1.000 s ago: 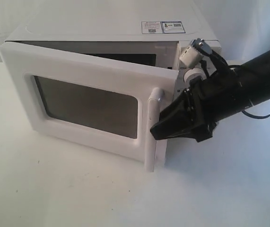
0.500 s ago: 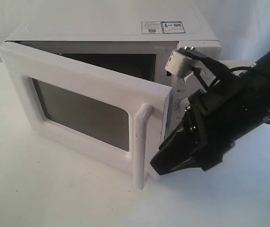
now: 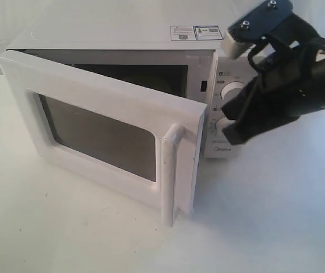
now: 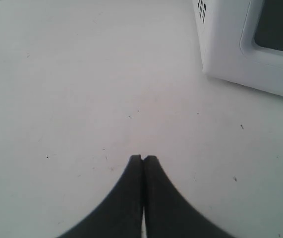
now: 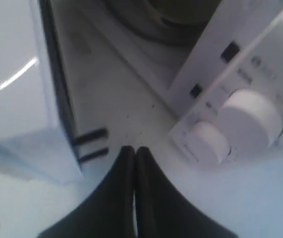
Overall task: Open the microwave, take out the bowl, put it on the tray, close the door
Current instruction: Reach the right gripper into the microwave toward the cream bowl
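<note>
My left gripper [image 4: 142, 158] is at the far left of the scene, above the bare white table [image 4: 57, 99]. Its two black fingers are pressed flat together with nothing between them. The near left corner of the microwave [image 4: 225, 54] stands well apart from it.

The microwave [image 3: 122, 40] sits on the table with its door [image 3: 94, 85] hinged at the left and swung partway out toward the near side. The dark window [image 3: 99, 136] fills most of the door. Its vertical white bar handle [image 3: 169, 170] runs down the free edge, at the middle of the scene. Behind the door the cavity [image 3: 151, 74] is dark – I cannot tell what is inside, and I cannot make out the bowl.

Two small stickers [image 3: 196, 32] lie on the top, toward the right. Below them are the upper dial [image 3: 233, 91] and the lower dial [image 3: 218, 125].

My right gripper [image 3: 230, 135] hangs just in front of the lower dial, tips pointing down and left. It is fully closed and empty – clear of the handle. Whether it touches the dial I cannot tell.
</note>
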{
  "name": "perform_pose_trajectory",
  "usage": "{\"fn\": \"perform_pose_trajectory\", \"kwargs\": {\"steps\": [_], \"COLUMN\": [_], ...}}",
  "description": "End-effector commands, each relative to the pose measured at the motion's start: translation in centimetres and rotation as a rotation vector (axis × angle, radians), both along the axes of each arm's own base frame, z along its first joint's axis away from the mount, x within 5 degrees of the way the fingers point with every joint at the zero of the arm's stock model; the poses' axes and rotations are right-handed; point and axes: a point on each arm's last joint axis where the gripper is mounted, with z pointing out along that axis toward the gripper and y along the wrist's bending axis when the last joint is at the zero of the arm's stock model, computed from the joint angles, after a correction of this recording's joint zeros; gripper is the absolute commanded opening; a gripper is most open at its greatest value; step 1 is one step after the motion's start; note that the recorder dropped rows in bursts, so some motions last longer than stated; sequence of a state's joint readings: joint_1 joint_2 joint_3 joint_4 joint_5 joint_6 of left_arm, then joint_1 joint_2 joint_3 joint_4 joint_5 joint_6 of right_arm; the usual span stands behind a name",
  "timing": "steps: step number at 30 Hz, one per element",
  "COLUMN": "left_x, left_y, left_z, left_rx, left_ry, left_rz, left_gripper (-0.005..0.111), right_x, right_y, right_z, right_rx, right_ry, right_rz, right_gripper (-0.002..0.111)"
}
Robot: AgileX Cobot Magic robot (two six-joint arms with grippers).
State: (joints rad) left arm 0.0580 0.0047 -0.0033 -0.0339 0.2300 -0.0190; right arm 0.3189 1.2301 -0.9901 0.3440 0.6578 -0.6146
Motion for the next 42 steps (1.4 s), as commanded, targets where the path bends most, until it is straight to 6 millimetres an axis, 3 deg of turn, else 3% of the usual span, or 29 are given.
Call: {"fn": "perform_pose_trajectory", "kwargs": {"steps": [1,4,7,10,13,16,23,28,36,42], "left_x": [0.0,0.0,0.0,0.0,0.0,0.0,0.0,0.0,0.0,0.0], "left_y": [0.0,0.0,0.0,0.0,0.0,0.0,0.0,0.0,0.0,0.0], "left_z": [-0.1,-0.1,-0.1,-0.1,-0.1,-0.1,-0.1,-0.1,-0.1,-0.1], "left_rx": [-0.005,-0.005,-0.005,-0.005,-0.005,-0.005,-0.005,-0.005,-0.005,-0.005], "left_ry": [0.001,0.001,0.001,0.001,0.001,0.001,0.001,0.001,0.001,0.001], "left_rz": [-0.002,-0.002,-0.002,-0.002,-0.002,-0.002,-0.002,-0.002,-0.002,-0.002], "left_gripper": [0.0,0.0,0.0,0.0,0.0,0.0,0.0,0.0,0.0,0.0], "right_x": [2.2,1.1,-2.3,-3.7,-3.2,-2.9,-1.3,-1.1,0.2,2.1], "right_y": [1.1,2.1,3.0,2.6,2.0,2.0,2.9,5.4,9.4,12.1], "right_z": [-1.5,-2.3,-1.4,0.2,1.6,1.7,-0.8,-2.8,-6.2,-7.1], "right_rx": [0.107,0.122,0.175,0.161,0.157,0.159,0.153,0.134,-0.138,-0.204], "right_ry": [0.011,0.129,0.282,0.193,0.028,-0.003,0.106,0.108,-0.008,-0.157], "right_rz": [-0.041,0.118,0.383,0.444,0.341,0.317,0.374,0.614,0.641,0.46], "right_gripper": [0.0,0.0,0.0,0.0,0.0,0.0,0.0,0.0,0.0,0.0]}}
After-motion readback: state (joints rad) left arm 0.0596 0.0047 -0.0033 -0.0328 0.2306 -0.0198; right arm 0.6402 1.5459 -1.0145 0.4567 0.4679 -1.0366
